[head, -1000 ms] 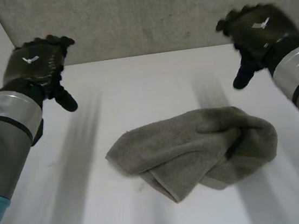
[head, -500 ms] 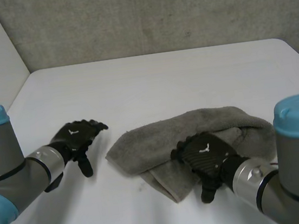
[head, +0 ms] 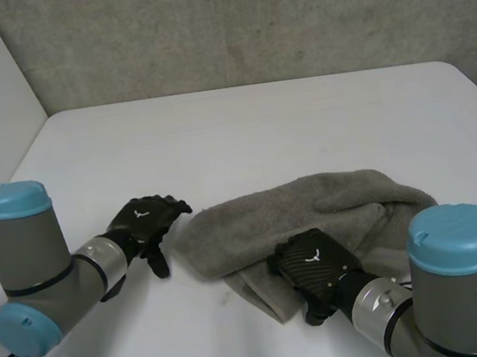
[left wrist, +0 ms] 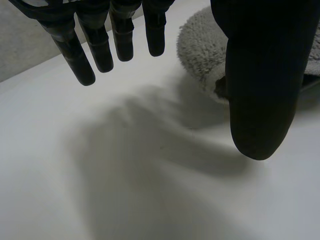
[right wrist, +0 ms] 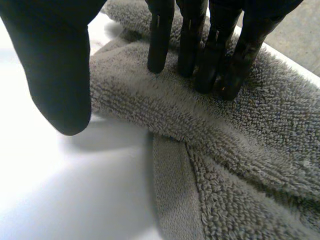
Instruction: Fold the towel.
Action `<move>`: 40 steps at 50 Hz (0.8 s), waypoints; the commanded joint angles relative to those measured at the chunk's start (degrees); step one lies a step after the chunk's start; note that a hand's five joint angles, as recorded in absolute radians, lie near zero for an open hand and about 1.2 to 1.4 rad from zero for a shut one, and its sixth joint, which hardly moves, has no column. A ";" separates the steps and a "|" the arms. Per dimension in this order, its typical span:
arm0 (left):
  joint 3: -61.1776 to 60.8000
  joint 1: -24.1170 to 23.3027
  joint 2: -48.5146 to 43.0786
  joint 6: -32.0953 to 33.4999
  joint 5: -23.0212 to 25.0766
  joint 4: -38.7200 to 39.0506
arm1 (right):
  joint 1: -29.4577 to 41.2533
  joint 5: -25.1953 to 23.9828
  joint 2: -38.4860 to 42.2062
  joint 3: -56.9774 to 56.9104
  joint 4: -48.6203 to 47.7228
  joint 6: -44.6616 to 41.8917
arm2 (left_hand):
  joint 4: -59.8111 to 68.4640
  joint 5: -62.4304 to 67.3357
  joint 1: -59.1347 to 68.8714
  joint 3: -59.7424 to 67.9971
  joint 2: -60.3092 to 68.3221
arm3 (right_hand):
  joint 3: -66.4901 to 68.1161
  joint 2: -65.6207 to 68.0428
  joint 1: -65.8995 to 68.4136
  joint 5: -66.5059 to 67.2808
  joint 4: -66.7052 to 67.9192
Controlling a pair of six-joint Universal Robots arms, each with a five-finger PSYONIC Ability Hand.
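Note:
A crumpled grey towel (head: 312,209) lies in a loose heap on the white table (head: 258,124), right of centre. My left hand (head: 148,223) hovers low at the towel's left end, fingers (left wrist: 100,45) straight and spread over bare table. Its thumb (left wrist: 260,75) stands just beside the towel's rounded edge (left wrist: 200,45), holding nothing. My right hand (head: 311,261) is at the towel's front edge. Its fingers (right wrist: 190,40) rest nearly straight on a thick fold of the towel (right wrist: 240,150), and its thumb (right wrist: 55,65) is apart over the table, not pinching.
A grey concrete wall (head: 245,21) runs behind the table. The table's left edge (head: 25,144) slants close to my left arm (head: 31,265). My right arm (head: 460,282) stands at the front, over the towel's near right part.
Both hands have come down from high at the back to the table. The left has moved right up to the towel's left end; the right has settled on its front fold.

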 commanded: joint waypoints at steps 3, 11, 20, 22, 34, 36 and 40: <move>2.90 -3.48 -2.84 -0.16 -0.18 1.91 | 0.18 0.59 3.34 -1.67 -3.71 -0.26 | 17.14 17.11 17.15 17.16 17.17 | 16.80 17.06 21.44 18.27 16.95; 5.27 -6.29 -4.16 -2.17 -1.67 6.03 | -0.61 4.81 2.55 -3.08 -4.67 0.01 | 61.31 61.27 61.32 61.33 61.34 | 49.04 49.29 53.68 50.50 49.19; 9.15 -8.23 -2.49 -8.68 -7.56 10.52 | -9.03 7.71 -9.21 -5.80 -0.83 -1.05 | 63.58 63.55 63.59 63.60 63.61 | 49.04 49.29 53.68 50.50 49.19; 9.85 -8.23 -1.26 -9.65 -9.06 10.70 | -10.62 7.36 -10.88 -7.28 2.50 -1.48 | 63.58 63.55 63.59 63.60 63.61 | 49.04 49.29 53.68 50.50 49.19; 9.67 -7.97 18.22 -10.00 -14.07 10.09 | -14.85 0.95 -18.01 -23.63 18.35 -1.75 | 63.58 63.55 63.59 63.60 63.61 | 49.04 49.29 53.68 50.50 49.19; 9.50 -7.88 20.45 -10.00 -14.07 9.73 | -14.85 0.50 -18.01 -25.56 18.61 -1.75 | 63.58 63.55 63.59 63.60 63.61 | 49.04 49.29 53.68 50.50 49.19; 8.54 -7.96 25.27 -9.65 -14.07 7.81 | -14.68 0.15 -18.01 -30.15 19.94 -1.75 | 63.58 63.55 63.59 63.60 63.61 | 49.04 49.29 53.68 50.50 49.19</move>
